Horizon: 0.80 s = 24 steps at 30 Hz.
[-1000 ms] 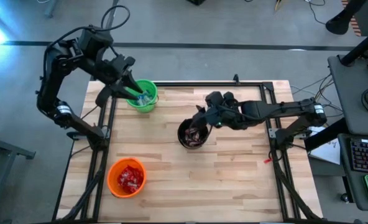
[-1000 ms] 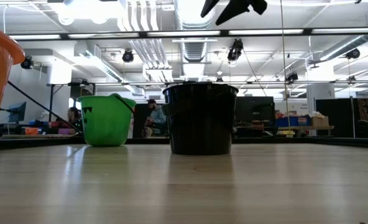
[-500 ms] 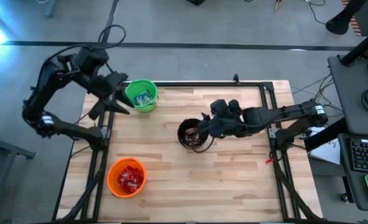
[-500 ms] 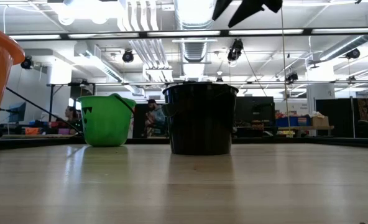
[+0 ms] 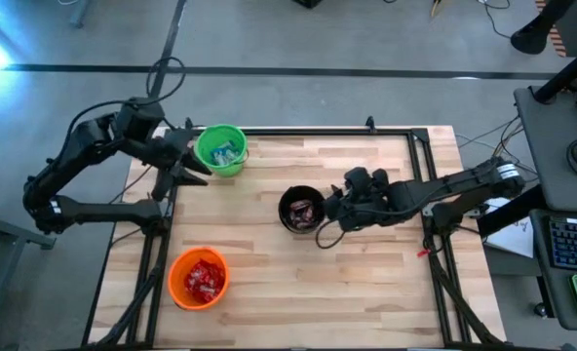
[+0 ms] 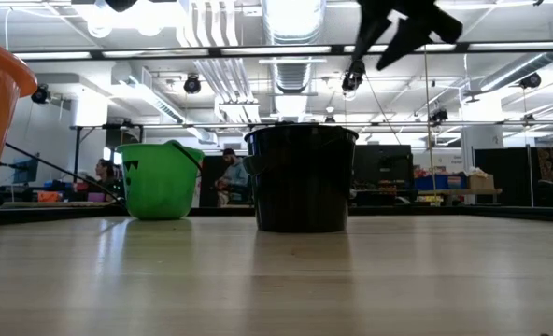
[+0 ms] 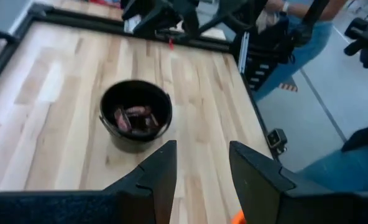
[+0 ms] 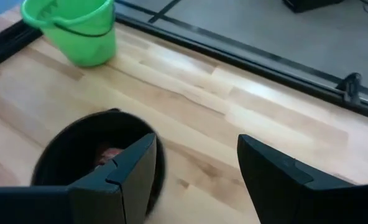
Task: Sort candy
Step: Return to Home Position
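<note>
The right gripper [image 5: 326,222] hangs half open and empty just beside the black bucket [image 5: 282,208] holding brown candy [image 5: 304,209]. The left gripper [image 5: 189,156], also partly open and empty, is just beside the green bucket [image 5: 232,171] of blue-and-white candy [image 5: 224,152]. Red candy [image 5: 204,281] fills the orange bucket [image 5: 174,273], well apart from both.

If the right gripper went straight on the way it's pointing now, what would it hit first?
Most likely the black bucket: it sits just ahead of the open right gripper, which tilts down toward it. Whether the fingers would strike the rim or pass inside is unclear.
</note>
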Tool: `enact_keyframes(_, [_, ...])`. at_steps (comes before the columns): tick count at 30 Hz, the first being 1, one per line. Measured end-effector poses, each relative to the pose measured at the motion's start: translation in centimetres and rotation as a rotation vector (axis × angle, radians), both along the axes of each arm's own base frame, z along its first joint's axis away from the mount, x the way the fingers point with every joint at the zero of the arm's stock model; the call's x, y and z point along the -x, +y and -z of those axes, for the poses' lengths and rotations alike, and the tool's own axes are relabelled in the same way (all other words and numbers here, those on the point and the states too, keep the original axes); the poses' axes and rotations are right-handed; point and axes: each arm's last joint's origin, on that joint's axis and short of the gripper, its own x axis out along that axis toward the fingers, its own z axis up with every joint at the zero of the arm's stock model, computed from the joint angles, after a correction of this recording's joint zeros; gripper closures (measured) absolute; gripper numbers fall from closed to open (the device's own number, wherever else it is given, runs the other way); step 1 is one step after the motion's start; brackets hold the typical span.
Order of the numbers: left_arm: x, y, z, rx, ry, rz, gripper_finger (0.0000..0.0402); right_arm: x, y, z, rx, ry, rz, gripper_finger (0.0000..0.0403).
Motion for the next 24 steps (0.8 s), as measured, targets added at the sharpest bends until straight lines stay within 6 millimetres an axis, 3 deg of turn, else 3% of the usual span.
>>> enact_keyframes(10, [1.5, -0.7, -0.8, -0.026, -0.059, -0.059, 0.0272, 7.7, -1.7, 0.3, 0.010, -0.227, -0.068, 0.0188])
enact_keyframes(16, [1.2, -0.4, -0.7, -0.019, -0.037, -0.114, 0.0272, 11.6, -2.4, 3.8, -0.050, -0.425, -0.220, 0.0188])
enact_keyframes(21, [0.7, -0.1, -1.1, -0.004, -0.082, -0.138, 0.0272, 13.5, -2.7, 6.7, -0.070, -0.588, -0.283, 0.0188])
enact_keyframes(24, [0.5, 0.0, -1.5, 0.007, -0.121, -0.154, 0.0272, 14.1, -2.7, 8.0, -0.059, -0.589, -0.357, 0.0188])
